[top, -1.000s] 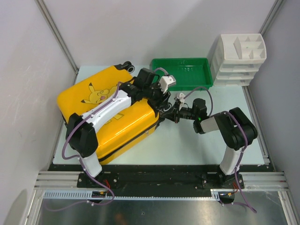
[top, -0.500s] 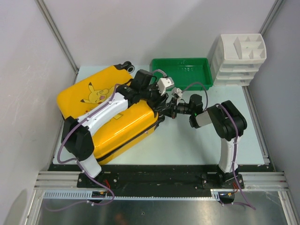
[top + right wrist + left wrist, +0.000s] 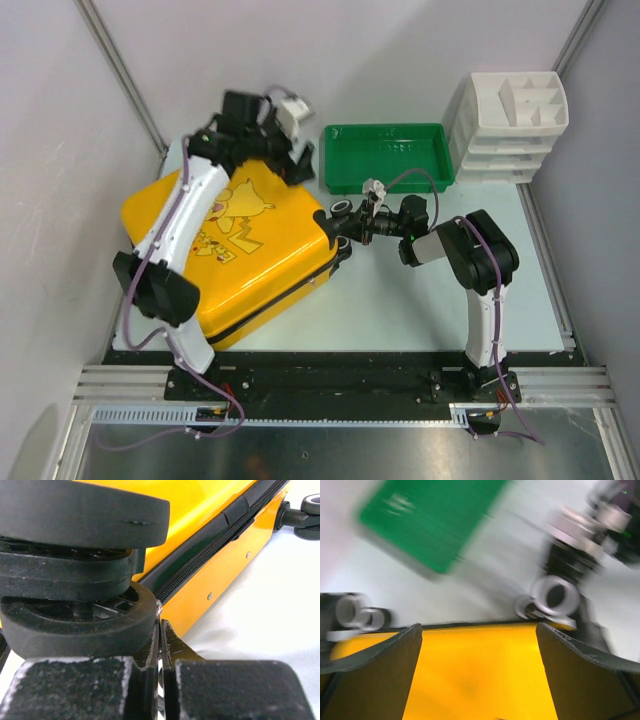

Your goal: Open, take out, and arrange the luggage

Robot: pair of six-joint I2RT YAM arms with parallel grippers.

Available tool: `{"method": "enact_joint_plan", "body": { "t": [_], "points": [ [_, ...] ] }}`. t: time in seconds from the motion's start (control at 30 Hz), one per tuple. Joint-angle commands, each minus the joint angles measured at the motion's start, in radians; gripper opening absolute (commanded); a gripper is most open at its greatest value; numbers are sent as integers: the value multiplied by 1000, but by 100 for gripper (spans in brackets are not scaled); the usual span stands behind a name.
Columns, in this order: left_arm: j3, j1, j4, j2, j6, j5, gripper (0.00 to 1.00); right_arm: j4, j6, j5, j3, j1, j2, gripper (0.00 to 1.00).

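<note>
The yellow Pikachu suitcase (image 3: pixel 240 250) lies flat on the left of the table, with its black zipper band running along its side. My left gripper (image 3: pixel 297 162) hovers open over its back right corner. In the left wrist view (image 3: pixel 480 680) the yellow shell (image 3: pixel 475 670) fills the gap between the fingers, and nothing is gripped. My right gripper (image 3: pixel 347 222) is at the suitcase's right corner by a wheel (image 3: pixel 340 208). In the right wrist view (image 3: pixel 160 630) it is shut on a thin metal zipper pull (image 3: pixel 159 611), next to a black wheel (image 3: pixel 75 625) and the zipper band (image 3: pixel 210 545).
A green tray (image 3: pixel 400 160) stands at the back centre, just right of my left gripper, blurred in the left wrist view (image 3: pixel 430 520). A white stacked organizer (image 3: pixel 510 120) fills the back right corner. Walls close in the left and right sides.
My left arm has lifted off the suitcase's right corner and swung to the back left, uncovering the Pikachu print. My right gripper has moved left and a little further back at the wheel corner.
</note>
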Motion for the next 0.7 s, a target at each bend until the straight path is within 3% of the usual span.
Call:
{"method": "enact_joint_plan", "body": {
  "t": [0.0, 0.17, 0.4, 0.5, 0.57, 0.67],
  "points": [
    [329, 150, -8, 165, -77, -143, 100, 81, -32, 80, 52, -41, -17, 0],
    [604, 218, -8, 400, -25, -258, 99, 70, -44, 55, 49, -44, -20, 0],
    [681, 221, 33, 555, -25, -428, 100, 52, -60, 54, 42, -47, -23, 0],
    [623, 233, 34, 563, -48, -396, 100, 47, -63, 54, 41, -42, -20, 0],
    [544, 244, 33, 540, -70, -282, 100, 48, -64, 51, 38, -32, -21, 0],
    [358, 264, 31, 479, -76, 1, 100, 68, -64, 37, 26, -18, -31, 0]
  ]
}}
